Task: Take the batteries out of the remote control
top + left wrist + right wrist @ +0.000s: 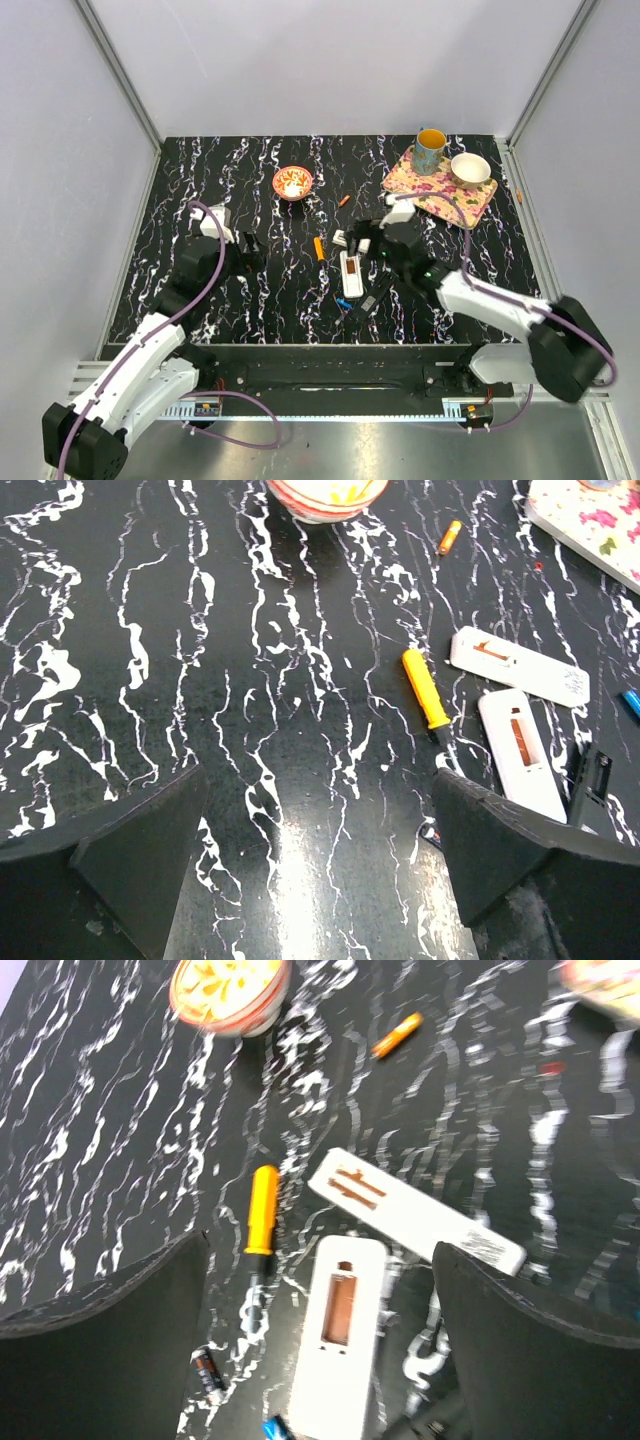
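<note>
Both claws are spread wide and empty. The right gripper (pixel 320 1260) hangs over the remote (pixel 338 1345), probably to reach its open bay; whether a cell sits inside is unclear. The left gripper (pixel 318 780) hovers aside. One battery (pixel 397 1035), a small smooth orange cylinder, lies loose on the glossy black marbled table (pixel 100 1160) near the bowl (pixel 228 990). The remote is flat white plastic.

No writing can be read from where I stand. The white remote (pixel 515 663) lying farther from the arms has a small grey printed patch at one end. Its marks are too fine in the left wrist view and too blurred in the right wrist view to make out any letter, number or brand.
</note>
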